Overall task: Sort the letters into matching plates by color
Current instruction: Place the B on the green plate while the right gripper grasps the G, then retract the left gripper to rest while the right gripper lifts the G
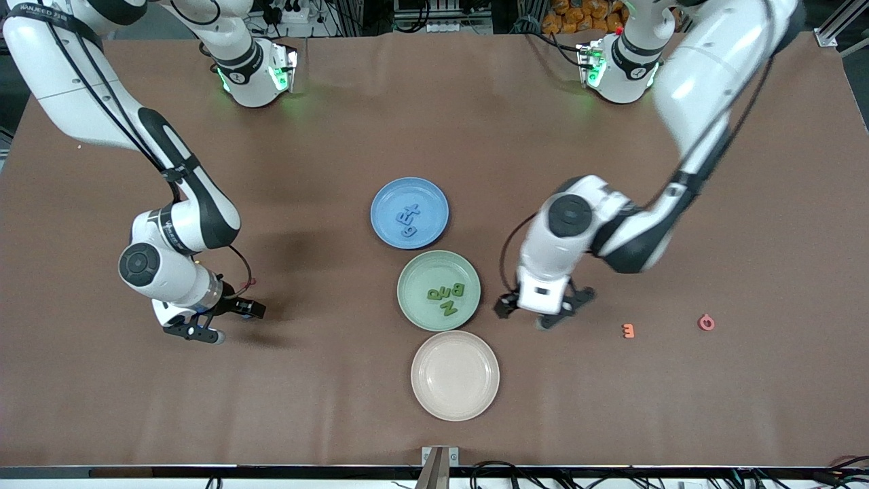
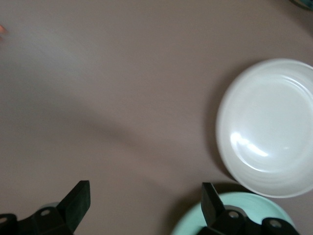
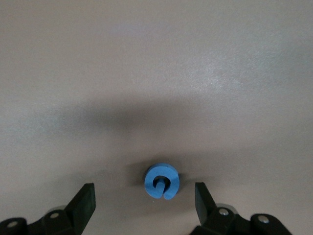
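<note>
Nearest the camera sits the cream plate (image 1: 455, 375), with the green plate (image 1: 438, 290) and then the blue plate (image 1: 409, 212) farther off, my left gripper (image 1: 536, 314) wide-jawed beside the green plate, my right gripper (image 1: 224, 322) wide-jawed around a blue letter (image 3: 162, 181) toward my right arm's worktop end.
</note>
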Robot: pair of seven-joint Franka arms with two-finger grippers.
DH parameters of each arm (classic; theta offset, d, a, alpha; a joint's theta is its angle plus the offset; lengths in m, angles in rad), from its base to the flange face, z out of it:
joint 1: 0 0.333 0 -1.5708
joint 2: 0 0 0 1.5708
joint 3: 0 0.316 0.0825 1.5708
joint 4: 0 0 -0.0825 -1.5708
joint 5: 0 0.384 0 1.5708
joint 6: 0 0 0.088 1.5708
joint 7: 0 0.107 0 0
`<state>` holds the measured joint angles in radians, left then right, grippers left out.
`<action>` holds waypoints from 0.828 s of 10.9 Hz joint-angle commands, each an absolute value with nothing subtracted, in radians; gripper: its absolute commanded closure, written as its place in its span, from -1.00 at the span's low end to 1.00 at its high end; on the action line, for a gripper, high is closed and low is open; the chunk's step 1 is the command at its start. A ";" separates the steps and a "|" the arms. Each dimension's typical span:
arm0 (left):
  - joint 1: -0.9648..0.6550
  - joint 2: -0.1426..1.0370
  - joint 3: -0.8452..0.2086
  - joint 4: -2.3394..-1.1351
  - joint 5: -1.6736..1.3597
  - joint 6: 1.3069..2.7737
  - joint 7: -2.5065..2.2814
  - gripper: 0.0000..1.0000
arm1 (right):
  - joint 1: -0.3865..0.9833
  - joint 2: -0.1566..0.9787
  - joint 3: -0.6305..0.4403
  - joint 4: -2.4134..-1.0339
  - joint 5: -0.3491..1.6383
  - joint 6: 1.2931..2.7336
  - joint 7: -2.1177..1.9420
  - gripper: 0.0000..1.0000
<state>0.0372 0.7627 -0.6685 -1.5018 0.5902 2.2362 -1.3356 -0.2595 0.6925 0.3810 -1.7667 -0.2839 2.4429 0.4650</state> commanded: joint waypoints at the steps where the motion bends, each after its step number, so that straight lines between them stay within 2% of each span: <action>1: 0.337 0.736 -0.906 -1.529 0.554 2.015 -1.077 -1.00 | -0.265 0.696 0.384 -1.782 -0.363 2.441 0.448 -0.60; 4: 0.451 0.710 -0.994 -1.548 0.558 1.847 -0.991 -1.00 | -0.264 0.704 0.371 -1.786 -0.368 2.448 0.446 -0.42; 6: 0.532 0.658 -1.022 -1.638 0.551 1.832 -0.930 -1.00 | -0.262 0.713 0.370 -1.786 -0.368 2.451 0.446 -0.28; 9: 0.531 0.618 -0.938 -1.686 0.461 1.797 -0.768 -1.00 | -0.262 0.722 0.367 -1.786 -0.367 2.460 0.448 -0.06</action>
<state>0.5200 0.6889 -1.0026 -1.6235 0.5496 1.8198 -0.9073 -0.2582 0.7137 0.3665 -1.7824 -0.3520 2.4459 0.4518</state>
